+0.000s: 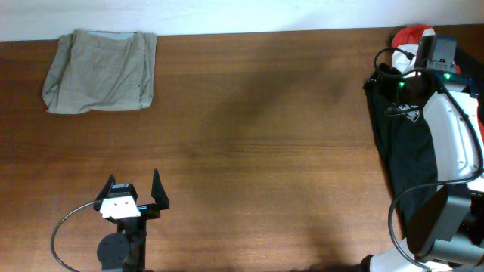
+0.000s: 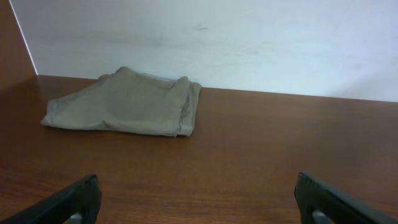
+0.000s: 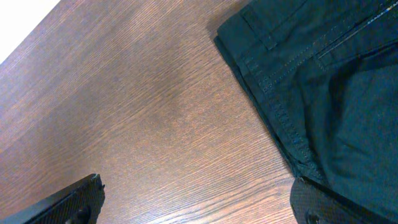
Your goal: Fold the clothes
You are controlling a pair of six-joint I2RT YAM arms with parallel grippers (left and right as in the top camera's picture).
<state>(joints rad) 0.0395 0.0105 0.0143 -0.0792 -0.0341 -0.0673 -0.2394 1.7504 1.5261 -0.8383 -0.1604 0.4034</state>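
The khaki-beige shorts lie folded into a compact rectangle at the table's far left corner; they also show in the left wrist view. My left gripper is open and empty near the front left edge, far from the shorts, and its fingers frame bare table. A black garment lies along the right side, under my right arm. My right gripper is open and empty at the garment's far left edge, and its right finger is at that edge. The black garment's waistband shows in the right wrist view.
A red-and-white garment lies bunched at the far right corner, partly behind the right arm. The brown wooden table ends at a white wall along the back. A cable loops by the left arm's wrist.
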